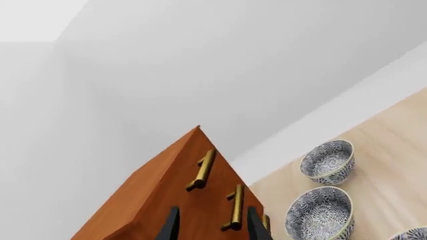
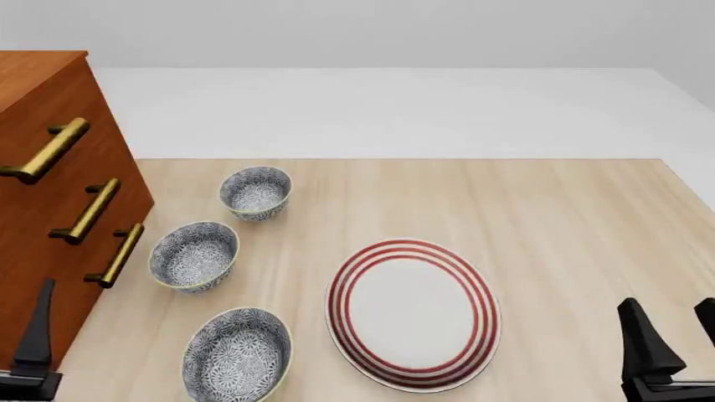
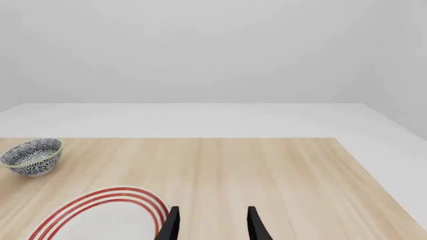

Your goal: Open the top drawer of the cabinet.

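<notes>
The cabinet [image 2: 45, 251] stands at the table's left, reddish-brown, with three brass bar handles. Its top drawer [image 2: 33, 109] sits flush with the front, and its handle [image 2: 45, 151] is the highest of the three. In the left wrist view the top drawer's handle [image 1: 201, 170] lies beyond my left gripper [image 1: 213, 227], which is open and empty, apart from the cabinet [image 1: 160, 200]. Only one of its fingers [image 2: 39, 327] shows in the front view, low by the cabinet's near corner. My right gripper [image 2: 676, 331] [image 3: 213, 225] is open and empty at the near right.
Three patterned bowls [image 2: 256, 192] [image 2: 194, 255] [image 2: 237, 353] stand in a row just right of the cabinet. A red-ringed white plate [image 2: 413, 314] lies mid-table, its rim close to the right gripper in the right wrist view.
</notes>
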Controlling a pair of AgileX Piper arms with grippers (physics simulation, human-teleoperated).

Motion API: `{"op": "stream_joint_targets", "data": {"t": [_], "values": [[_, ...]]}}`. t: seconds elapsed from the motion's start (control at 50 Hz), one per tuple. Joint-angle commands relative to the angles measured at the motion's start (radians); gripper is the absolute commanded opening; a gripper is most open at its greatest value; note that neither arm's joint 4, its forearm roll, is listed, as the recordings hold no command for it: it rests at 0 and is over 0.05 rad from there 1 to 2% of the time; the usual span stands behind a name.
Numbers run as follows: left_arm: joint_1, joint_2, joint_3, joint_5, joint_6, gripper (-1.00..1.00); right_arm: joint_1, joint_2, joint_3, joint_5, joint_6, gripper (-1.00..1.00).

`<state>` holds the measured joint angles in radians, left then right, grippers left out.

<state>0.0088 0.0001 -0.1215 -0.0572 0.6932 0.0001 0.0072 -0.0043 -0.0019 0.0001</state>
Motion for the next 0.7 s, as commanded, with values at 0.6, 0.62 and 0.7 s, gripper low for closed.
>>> {"op": "stream_joint_targets", "data": {"t": [0.6,0.62,0.7], "values": [[0.033,0.004,0.026,-0.069,0.343,1.00,0.000,0.000,0.000,0.000,0.000,1.00],[0.033,0.005,0.028,-0.074,0.348,1.00,0.000,0.000,0.000,0.000,0.000,1.00],[0.039,0.035,0.045,-0.120,0.367,1.00,0.000,0.000,0.000,0.000,0.000,1.00]]}}
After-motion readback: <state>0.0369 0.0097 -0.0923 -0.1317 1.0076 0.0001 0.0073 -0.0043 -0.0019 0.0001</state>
